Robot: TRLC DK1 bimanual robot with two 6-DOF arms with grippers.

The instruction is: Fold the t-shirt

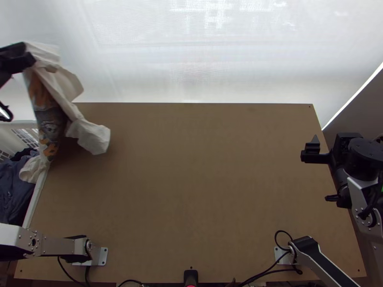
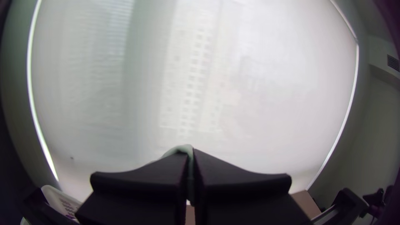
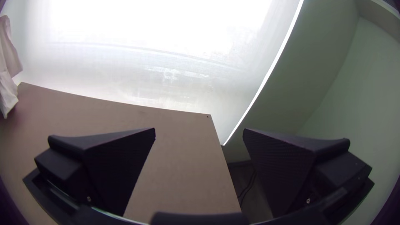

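Note:
High over the table's far left corner, my left gripper [image 1: 29,60] holds up a white t-shirt [image 1: 91,136] with an orange and grey print. The shirt hangs bunched from the grip, its lower parts by the basket's edge and over the table. In the left wrist view, my left gripper [image 2: 190,166] is shut on a bit of pale cloth [image 2: 183,148]. At the table's right edge stands my right gripper [image 1: 313,146]; in the right wrist view the right gripper [image 3: 199,133] is open, with nothing between its fingers. Part of the shirt [image 3: 6,66] hangs far off there.
A white basket [image 1: 36,193] with dark clothes [image 1: 12,184] stands at the table's left edge, a piece of light cloth [image 1: 33,168] at its rim. The brown table top [image 1: 191,182] stretches between the arms. Black cables [image 1: 268,271] lie along the near edge.

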